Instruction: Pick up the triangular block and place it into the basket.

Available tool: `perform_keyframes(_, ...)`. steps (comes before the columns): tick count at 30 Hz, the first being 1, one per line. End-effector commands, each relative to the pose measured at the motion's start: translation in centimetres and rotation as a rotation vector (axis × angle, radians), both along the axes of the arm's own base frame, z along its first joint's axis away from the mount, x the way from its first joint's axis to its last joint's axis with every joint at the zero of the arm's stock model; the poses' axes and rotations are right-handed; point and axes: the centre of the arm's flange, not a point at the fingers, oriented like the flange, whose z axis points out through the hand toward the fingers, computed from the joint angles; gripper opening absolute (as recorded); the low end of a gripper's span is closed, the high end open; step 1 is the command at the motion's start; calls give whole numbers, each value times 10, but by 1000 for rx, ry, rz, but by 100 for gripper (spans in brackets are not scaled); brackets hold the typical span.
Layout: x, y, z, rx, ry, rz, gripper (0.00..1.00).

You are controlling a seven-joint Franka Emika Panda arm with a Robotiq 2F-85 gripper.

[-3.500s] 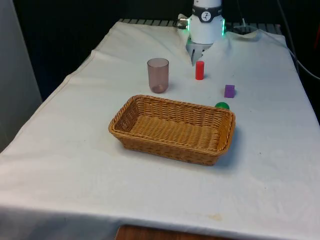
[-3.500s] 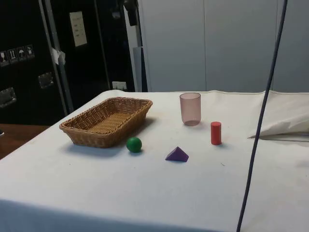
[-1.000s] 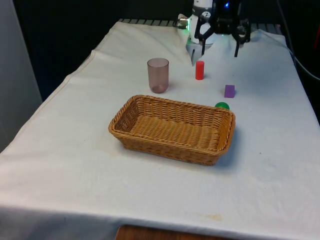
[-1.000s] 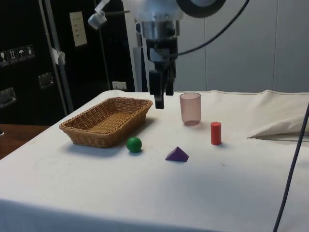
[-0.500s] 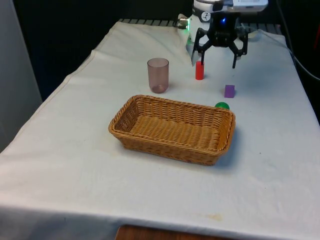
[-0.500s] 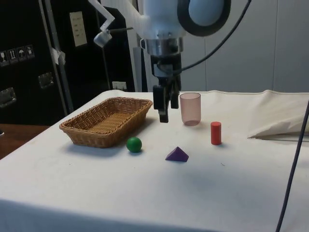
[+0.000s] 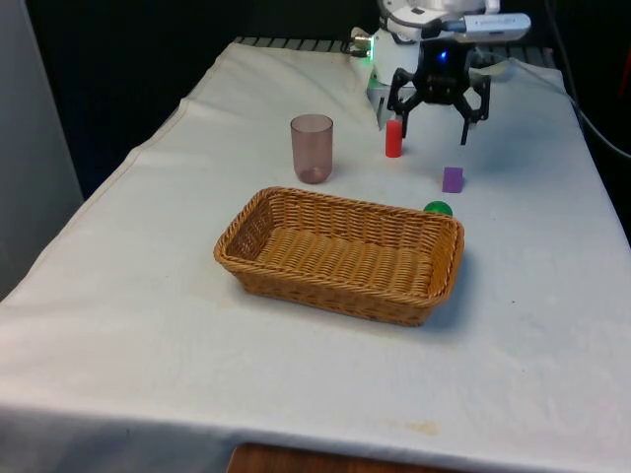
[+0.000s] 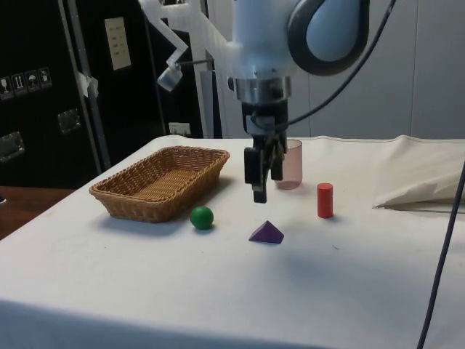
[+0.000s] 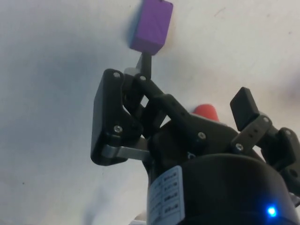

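The triangular block (image 7: 453, 179) is purple and lies on the white cloth, between a red cylinder (image 7: 393, 138) and a green ball (image 7: 438, 208). From the side it reads as a low purple wedge (image 8: 267, 233). My gripper (image 7: 434, 126) hangs open above the cloth, just behind the block and beside the red cylinder. In the side view the gripper (image 8: 260, 195) points down a short way above and behind the block, not touching it. The wrist view has the block (image 9: 152, 26) ahead of the spread fingers (image 9: 112, 117). The wicker basket (image 7: 248, 222) stands mid-table with nothing in it.
A translucent pinkish cup (image 7: 312, 148) stands behind the basket, close behind the gripper in the side view (image 8: 290, 169). The green ball (image 8: 202, 217) lies just behind the basket's far right corner. The red cylinder (image 8: 325, 200) stands upright. Bunched cloth (image 8: 429, 185) lies near the robot's end.
The arm came into view and descended. Over the last second the open gripper dropped lower and moved towards the purple block. No object has moved.
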Motion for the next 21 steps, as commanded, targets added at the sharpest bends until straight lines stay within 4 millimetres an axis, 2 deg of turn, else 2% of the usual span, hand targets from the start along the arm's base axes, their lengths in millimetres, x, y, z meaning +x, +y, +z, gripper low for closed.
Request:
perform_keyframes(1,-1,2,-3,5,-12,-4,100)
perform_keyframes(15,-14,7,-30,29,-58,22,100)
perform_keyframes(17,-12,2,-31,17,-51,19,100)
perform_keyframes(21,-14,8,-35,31,-69,35,100)
